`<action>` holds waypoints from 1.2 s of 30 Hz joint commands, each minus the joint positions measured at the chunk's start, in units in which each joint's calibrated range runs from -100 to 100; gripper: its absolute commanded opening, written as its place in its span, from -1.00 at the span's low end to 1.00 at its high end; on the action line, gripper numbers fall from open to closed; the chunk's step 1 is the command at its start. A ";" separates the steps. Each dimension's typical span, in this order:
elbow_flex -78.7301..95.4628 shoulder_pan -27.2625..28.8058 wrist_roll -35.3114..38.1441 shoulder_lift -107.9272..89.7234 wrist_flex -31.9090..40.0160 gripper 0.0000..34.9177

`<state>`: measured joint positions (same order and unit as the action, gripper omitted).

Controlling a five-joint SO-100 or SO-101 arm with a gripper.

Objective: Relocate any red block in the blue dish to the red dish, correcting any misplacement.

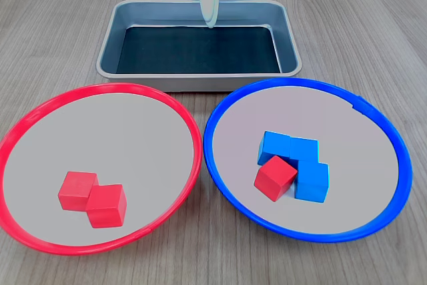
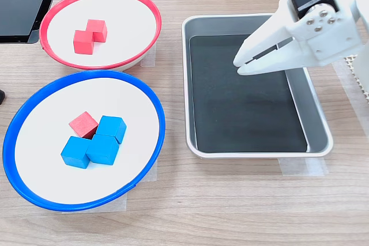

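One red block lies in the blue dish, touching three blue cubes. The red dish holds two red cubes side by side. My white gripper hangs over the steel tray, well away from both dishes. Its fingers are shut with nothing between them, tips pointing toward the dishes.
A rectangular steel tray with a dark bottom sits behind the dishes in the first exterior view. A dark flat object lies at the second exterior view's top left. Bare wooden tabletop surrounds everything.
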<state>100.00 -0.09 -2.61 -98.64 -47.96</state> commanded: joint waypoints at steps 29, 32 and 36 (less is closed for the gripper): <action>-62.72 1.36 24.81 63.80 -3.50 -0.98; -74.10 2.11 26.96 75.82 -3.83 -0.86; -84.21 2.68 27.74 88.02 -0.37 -0.60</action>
<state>25.59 1.68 24.54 -18.58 -50.73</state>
